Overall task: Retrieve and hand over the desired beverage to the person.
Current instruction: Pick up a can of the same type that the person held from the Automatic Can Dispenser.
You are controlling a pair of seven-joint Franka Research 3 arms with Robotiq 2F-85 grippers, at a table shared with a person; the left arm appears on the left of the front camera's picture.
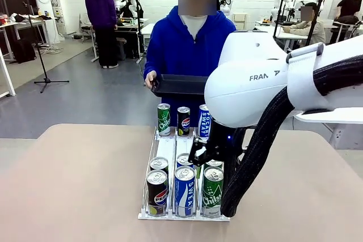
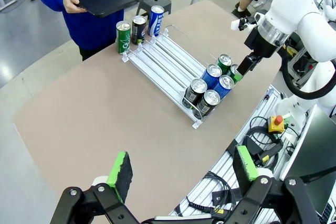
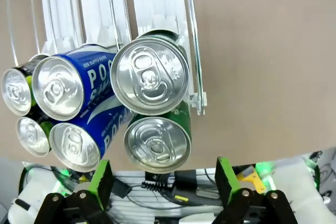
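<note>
Beneath right tool (image 3: 164, 174), green can (image 3: 157, 142), jaws apart

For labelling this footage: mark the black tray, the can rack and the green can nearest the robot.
black tray (image 1: 178, 85), front view, on its near side wall.
can rack (image 2: 165, 66), left wrist view, on the bare rails mid-length.
green can nearest the robot (image 1: 212, 194), front view, on its label.

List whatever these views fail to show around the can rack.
- Front view: the right arm and its black cable sleeve cover the right lane of the rack; the second green can barely shows.
- Right wrist view: the black cans sit at the left edge behind the blue cans; their labels are hidden.
- Left wrist view: print on the near cans beside the right hand is too small to read.
</note>
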